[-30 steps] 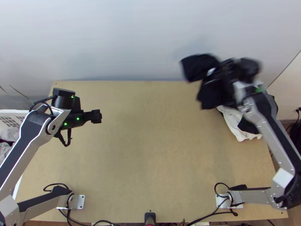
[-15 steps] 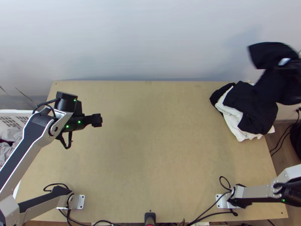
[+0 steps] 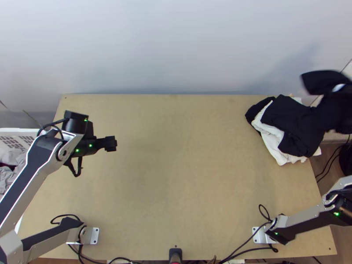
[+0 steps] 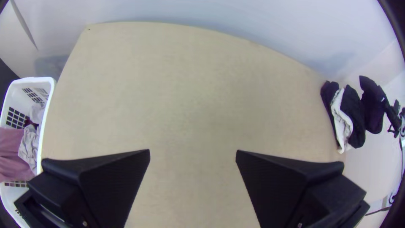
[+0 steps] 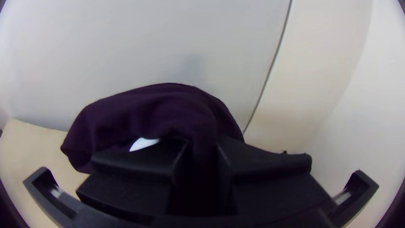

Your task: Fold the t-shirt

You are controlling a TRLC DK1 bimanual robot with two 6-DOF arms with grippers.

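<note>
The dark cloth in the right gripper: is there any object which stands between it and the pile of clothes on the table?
Nothing visible stands between them. The dark cloth hangs from the right gripper close by the pile, and the left gripper is well away, over the table's left part.

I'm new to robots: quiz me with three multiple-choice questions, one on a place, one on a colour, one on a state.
1. Where on the table is the cloth pile?
A) Near left corner
B) Middle
C) Far right corner

2. What colour is the cloth in the right end effector?
A) Very dark
B) White
C) Yellow

3. How is the left end effector?
A) Shut
B) Open, empty
C) Gripping cloth

1-C: the top view shows it there.
2-A: it looks nearly black from above.
3-B: its fingers stand apart with nothing between.
</note>
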